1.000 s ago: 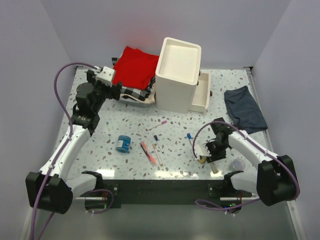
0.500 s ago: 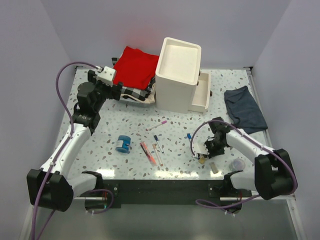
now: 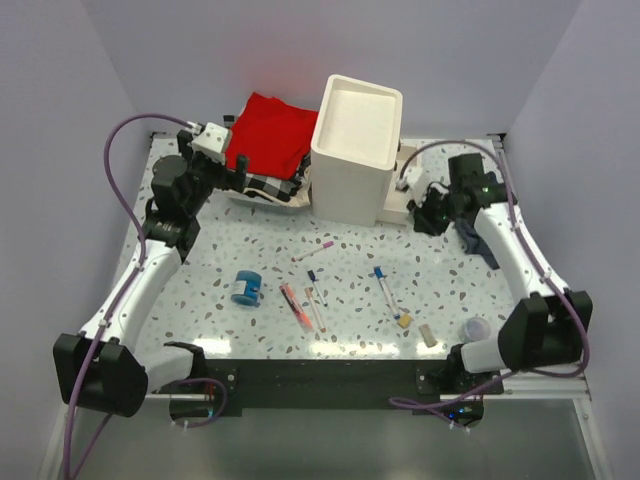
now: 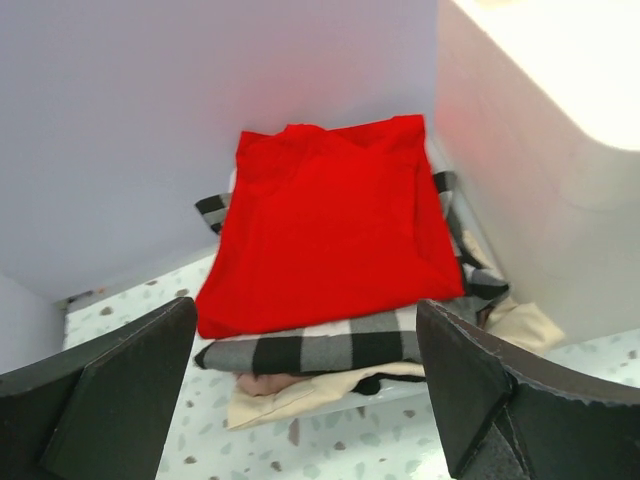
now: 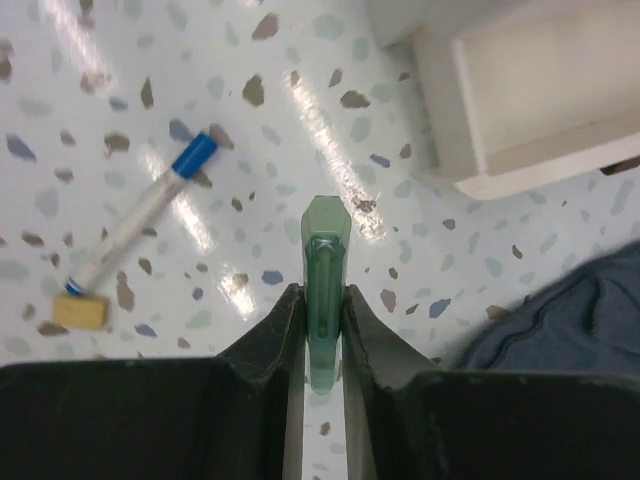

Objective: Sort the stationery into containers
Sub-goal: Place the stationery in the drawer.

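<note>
My right gripper (image 5: 322, 296) is shut on a translucent green tube (image 5: 326, 262), which sticks out past the fingertips above the table. In the top view the right gripper (image 3: 424, 214) hangs just right of the tall white box unit (image 3: 355, 150), beside its pulled-out bottom drawer (image 3: 404, 196). That open drawer (image 5: 545, 100) shows empty at the wrist view's upper right. On the table lie a blue tape roll (image 3: 246, 287), an orange-red marker (image 3: 294, 305), a pink-capped pen (image 3: 314, 250), a blue-capped pen (image 3: 384, 290) and two beige erasers (image 3: 404, 320). My left gripper (image 4: 305, 312) stands open, facing the cloth stack.
Red and checked folded cloths (image 4: 335, 220) are stacked left of the box, close in front of the left fingers. A dark blue-grey cloth (image 5: 560, 320) lies right of the drawer, under my right arm. A translucent small cup (image 3: 476, 329) stands near the front right corner.
My right gripper has closed on the green tube near the front edge, lifted it and carried it back to the open drawer. The left arm barely shifted.
</note>
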`<act>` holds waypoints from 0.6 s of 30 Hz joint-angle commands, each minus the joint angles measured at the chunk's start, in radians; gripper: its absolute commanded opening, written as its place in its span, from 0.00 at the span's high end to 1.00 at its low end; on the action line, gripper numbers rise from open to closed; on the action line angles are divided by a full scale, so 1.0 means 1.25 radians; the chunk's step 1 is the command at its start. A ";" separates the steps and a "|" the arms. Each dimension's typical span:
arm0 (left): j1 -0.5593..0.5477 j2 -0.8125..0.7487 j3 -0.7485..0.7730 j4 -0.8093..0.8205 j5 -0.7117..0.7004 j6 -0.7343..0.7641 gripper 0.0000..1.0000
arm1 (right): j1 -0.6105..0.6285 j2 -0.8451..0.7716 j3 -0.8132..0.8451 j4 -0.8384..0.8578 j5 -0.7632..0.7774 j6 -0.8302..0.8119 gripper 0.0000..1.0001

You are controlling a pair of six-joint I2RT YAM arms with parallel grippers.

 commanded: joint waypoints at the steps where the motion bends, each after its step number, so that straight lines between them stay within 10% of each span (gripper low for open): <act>1: 0.005 0.033 0.064 0.021 0.090 -0.119 0.04 | -0.108 0.161 0.155 0.040 -0.159 0.438 1.00; 18: 0.005 0.074 0.119 -0.027 0.133 -0.149 0.02 | -0.200 0.422 0.298 0.332 -0.303 0.879 0.99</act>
